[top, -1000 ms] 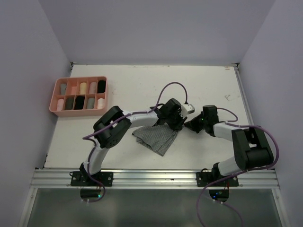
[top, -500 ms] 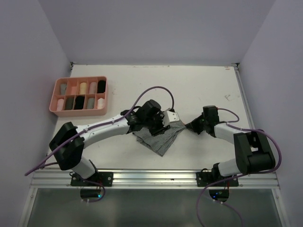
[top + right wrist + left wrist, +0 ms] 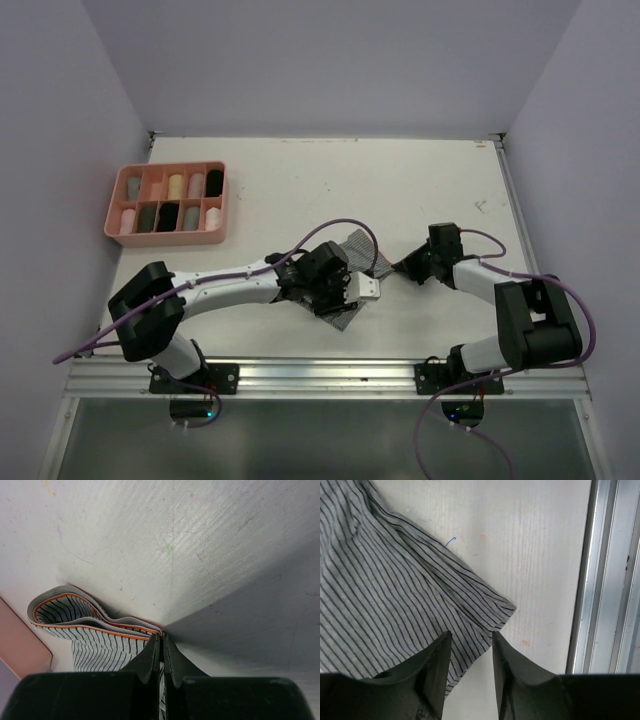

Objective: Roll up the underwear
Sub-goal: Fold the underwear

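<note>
One grey striped underwear (image 3: 357, 243) lies flat on the white table near its middle, largely covered by my left arm. In the left wrist view its striped fabric (image 3: 395, 580) fills the upper left, and one corner of its hem reaches between my fingertips. My left gripper (image 3: 338, 300) (image 3: 470, 636) stands open just over that near corner, gripping nothing. My right gripper (image 3: 405, 268) (image 3: 161, 639) is shut on the orange-trimmed waistband of the underwear (image 3: 90, 630) at its right end, low on the table.
A pink tray (image 3: 165, 238) with several rolled garments in its compartments stands at the back left. The aluminium rail (image 3: 330, 378) (image 3: 610, 580) runs along the table's near edge, close to my left gripper.
My left gripper has opened and swung from the garment's far right side across it to its near corner. The right gripper has kept its pinch in the same place.
</note>
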Robot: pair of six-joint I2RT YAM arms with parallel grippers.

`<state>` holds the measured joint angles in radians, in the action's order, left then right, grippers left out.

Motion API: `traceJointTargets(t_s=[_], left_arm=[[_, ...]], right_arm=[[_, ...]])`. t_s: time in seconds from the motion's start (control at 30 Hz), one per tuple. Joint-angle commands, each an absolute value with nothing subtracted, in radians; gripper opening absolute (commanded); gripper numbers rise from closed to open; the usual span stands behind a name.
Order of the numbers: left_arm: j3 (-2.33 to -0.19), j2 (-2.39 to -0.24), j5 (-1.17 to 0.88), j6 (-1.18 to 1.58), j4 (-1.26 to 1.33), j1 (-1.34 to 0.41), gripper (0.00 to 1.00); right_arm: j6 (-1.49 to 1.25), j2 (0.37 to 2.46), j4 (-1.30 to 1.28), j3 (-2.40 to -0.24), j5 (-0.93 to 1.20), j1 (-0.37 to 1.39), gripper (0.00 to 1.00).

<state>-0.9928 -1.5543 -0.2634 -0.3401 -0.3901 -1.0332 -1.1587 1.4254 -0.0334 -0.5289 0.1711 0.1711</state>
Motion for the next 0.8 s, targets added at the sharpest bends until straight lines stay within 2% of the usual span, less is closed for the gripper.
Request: traceJointTargets(t_s=[0.0, 0.67, 0.73, 0.77], left_arm=[[-1.014, -1.592, -0.304, -0.368, -0.387, -1.063, 0.43], [-1.028, -1.687, -0.275, -0.334, -0.314, -1.132, 0.46], [-1.032, -1.735, -0.267, -0.339, -0.314, -1.132, 0.44], [-1.041, -1.758, -0.268, -0.347, -0.349, -1.134, 0.37]], right_arm=[[-1.146, 1.402, -0.072, -0.551, 0.127, 0.172, 0.00], [-1.160, 1.385, -0.084, -0.537, 0.112, 0.172, 0.00], [-1.158, 1.384, -0.089, -0.537, 0.114, 0.173, 0.00], [-1.158, 1.384, -0.095, -0.540, 0.114, 0.173, 0.00]])
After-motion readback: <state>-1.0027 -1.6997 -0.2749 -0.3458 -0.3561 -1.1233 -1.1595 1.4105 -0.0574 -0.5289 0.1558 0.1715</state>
